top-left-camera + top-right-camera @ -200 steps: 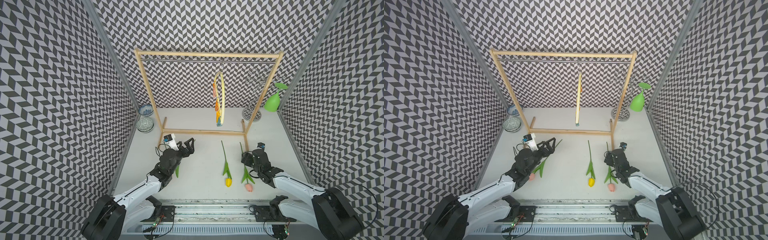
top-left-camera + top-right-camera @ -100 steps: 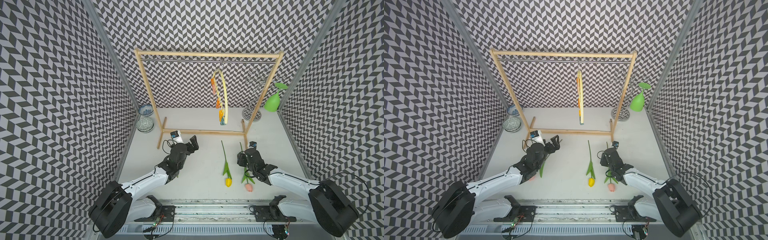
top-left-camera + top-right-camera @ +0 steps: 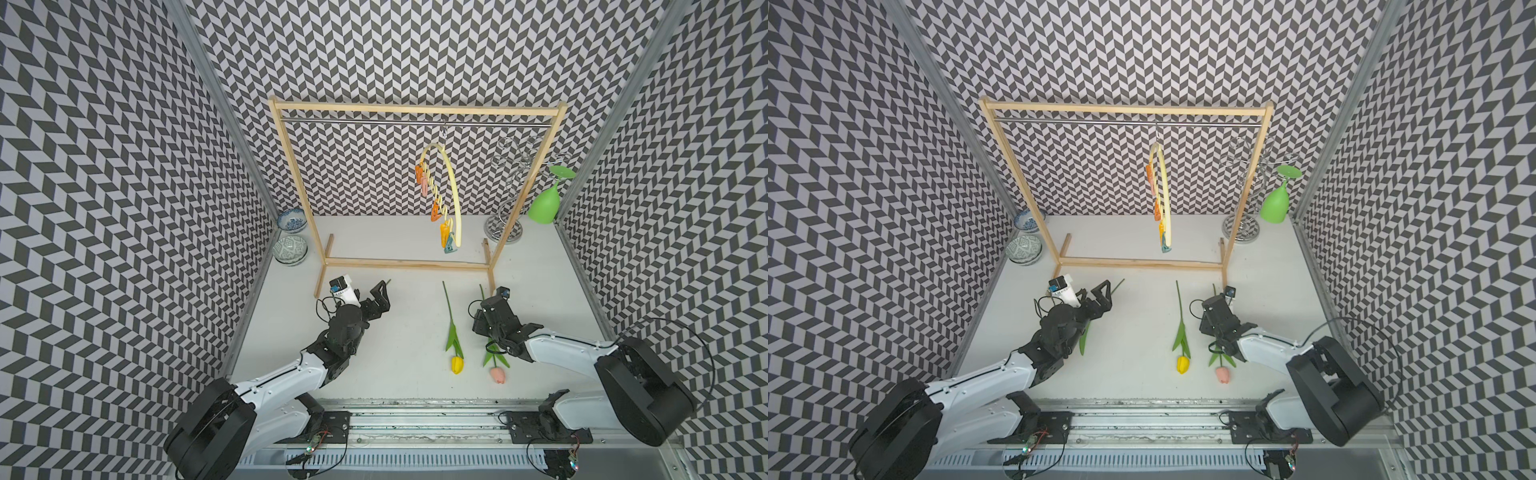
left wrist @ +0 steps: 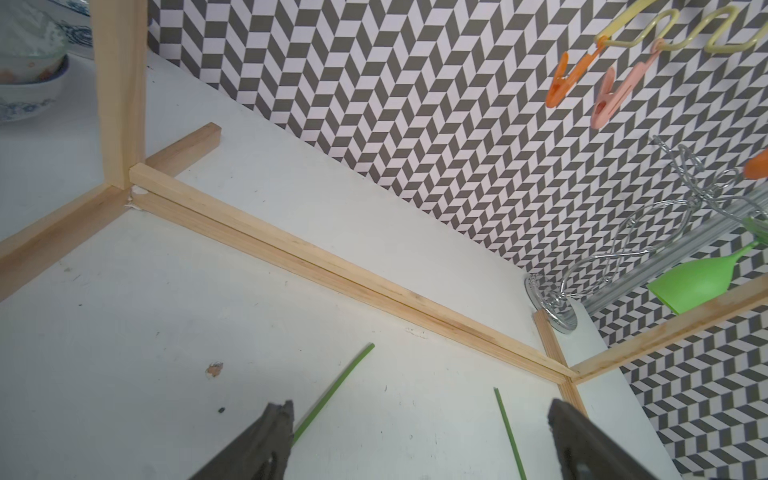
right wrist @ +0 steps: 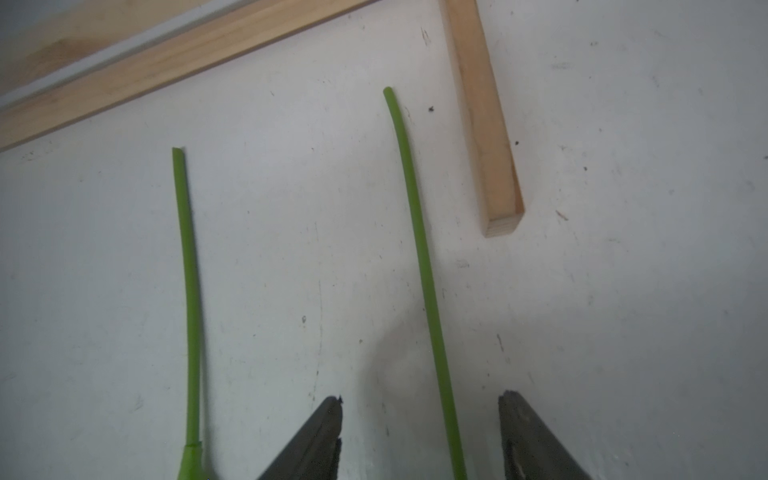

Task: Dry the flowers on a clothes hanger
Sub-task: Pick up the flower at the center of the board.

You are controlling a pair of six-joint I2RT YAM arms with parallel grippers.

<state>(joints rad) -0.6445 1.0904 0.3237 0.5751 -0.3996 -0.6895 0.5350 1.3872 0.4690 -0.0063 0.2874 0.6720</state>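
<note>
Three flowers lie on the white table. The yellow tulip point(image 3: 456, 365) point(image 3: 1182, 364) lies in the middle. The pink tulip point(image 3: 497, 375) point(image 3: 1222, 374) lies to its right, and its stem point(image 5: 419, 249) runs between the fingers of my right gripper point(image 5: 420, 398) point(image 3: 478, 322), which is open and touches nothing. The third flower's stem point(image 4: 332, 390) point(image 3: 1119, 284) lies by one finger of my open left gripper point(image 4: 419, 415) point(image 3: 380, 299); its head is hidden under the arm. The pale yellow clothes hanger point(image 3: 453, 195) point(image 3: 1165, 195) with its clothespins point(image 4: 561, 85) hangs from the rail.
The wooden rack point(image 3: 415, 111) stands across the back, its foot point(image 5: 486, 145) close to the right gripper. Two patterned bowls point(image 3: 291, 249) sit at the back left. A spiral wire stand point(image 3: 505, 226) and a green glass point(image 3: 544, 208) are at the back right.
My right gripper slid left over the pink tulip's stem and its jaws narrowed a little. The hanger has turned on the rail. The left gripper has shifted only slightly.
</note>
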